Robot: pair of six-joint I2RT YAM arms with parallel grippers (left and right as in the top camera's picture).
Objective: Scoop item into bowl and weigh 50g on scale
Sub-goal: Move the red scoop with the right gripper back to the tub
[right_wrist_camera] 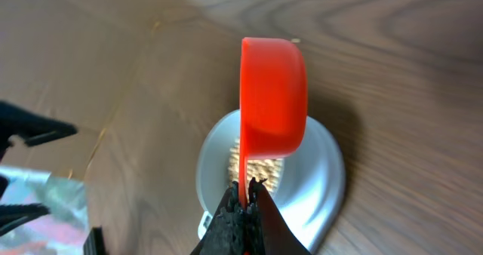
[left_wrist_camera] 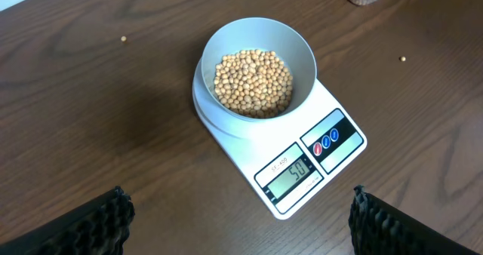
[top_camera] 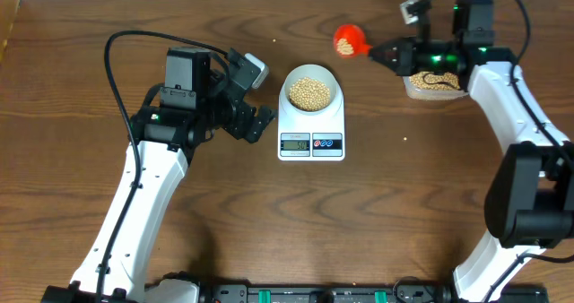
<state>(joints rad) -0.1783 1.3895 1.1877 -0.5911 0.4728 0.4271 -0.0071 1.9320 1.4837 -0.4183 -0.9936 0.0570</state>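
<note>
Red scoop (right_wrist_camera: 273,96) aloft in right gripper (right_wrist_camera: 243,202)

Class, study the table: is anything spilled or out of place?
Yes: one stray bean lies on the table left of the bowl, another right of the scale in the left wrist view. Nothing else stands out.

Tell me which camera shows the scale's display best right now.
Left wrist view: the scale's display faces the camera, close and unobstructed, reading 50. Overhead shows it in full but smaller. In the right wrist view it is not visible behind the red scoop and the bowl.
</note>
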